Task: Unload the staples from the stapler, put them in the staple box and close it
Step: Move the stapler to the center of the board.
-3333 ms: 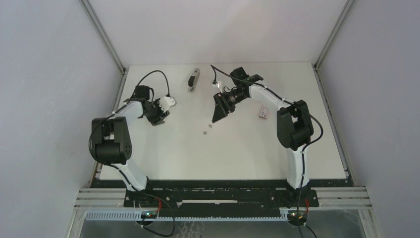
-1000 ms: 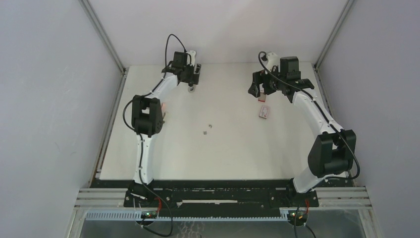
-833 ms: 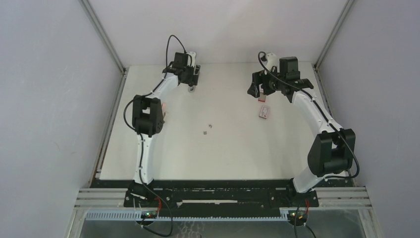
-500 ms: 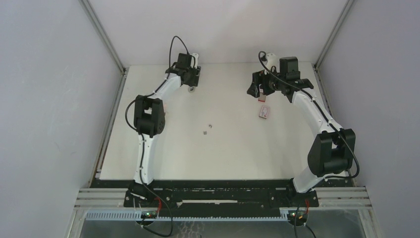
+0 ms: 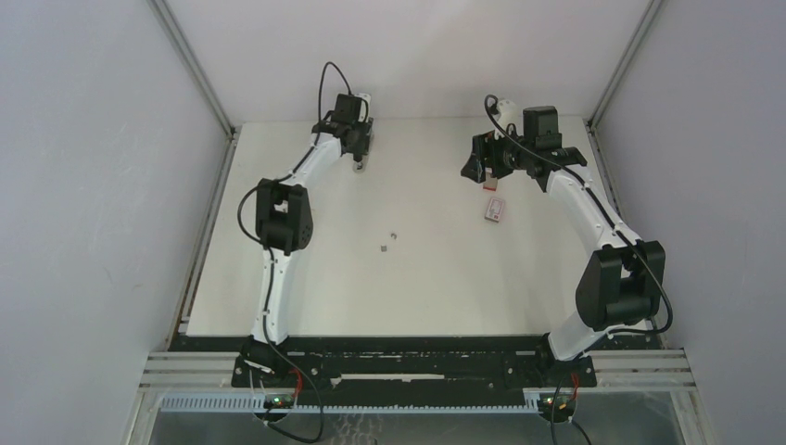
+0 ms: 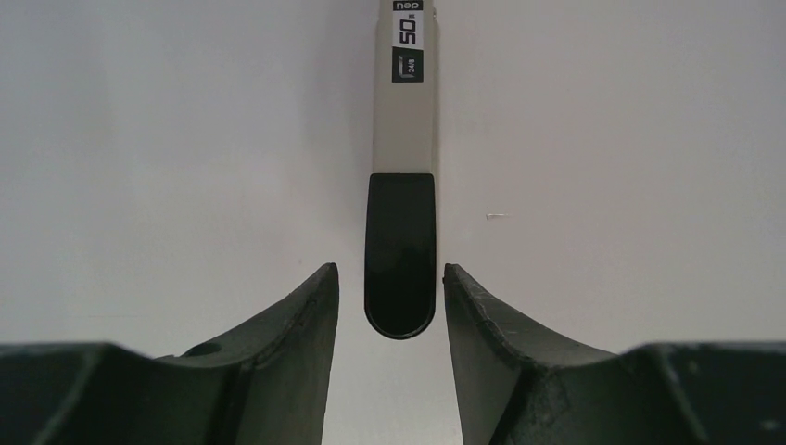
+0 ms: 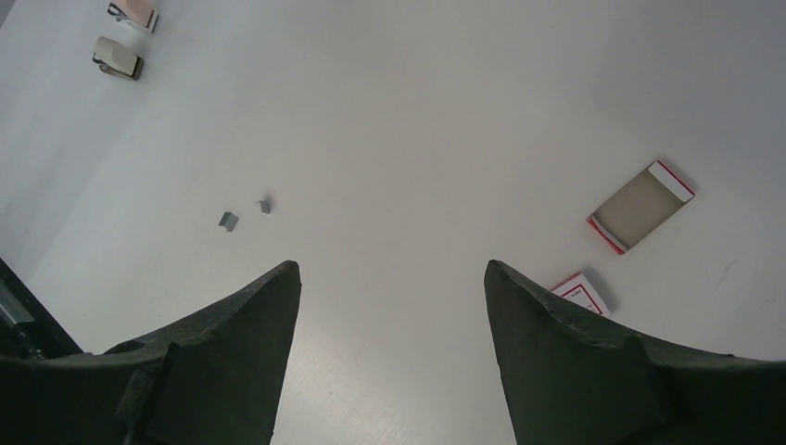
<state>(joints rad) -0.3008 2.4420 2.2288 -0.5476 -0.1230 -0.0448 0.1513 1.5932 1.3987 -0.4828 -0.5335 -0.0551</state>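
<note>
The stapler (image 6: 404,139) lies flat on the white table, a long grey bar with a black rounded end. That black end sits between the fingers of my left gripper (image 6: 389,269), which is open with a thin gap on each side and touches neither side. From above, the left gripper (image 5: 356,137) is at the far edge, covering most of the stapler (image 5: 358,163). Two tiny grey staples (image 7: 227,220) lie loose mid-table, also visible from above as staples (image 5: 388,242). My right gripper (image 7: 391,269) hangs open and empty above bare table.
An open red-and-white box (image 7: 641,206) and a second box (image 7: 579,291) lie near the right gripper; from above they show as two boxes (image 5: 494,209). A small pink-and-grey clawed piece (image 7: 117,57) lies far left. Grey walls close in the table's back and sides.
The left gripper's fingers are now on either side of the stapler's black end, and that arm has moved well toward the far wall. The right arm has moved across and up.
</note>
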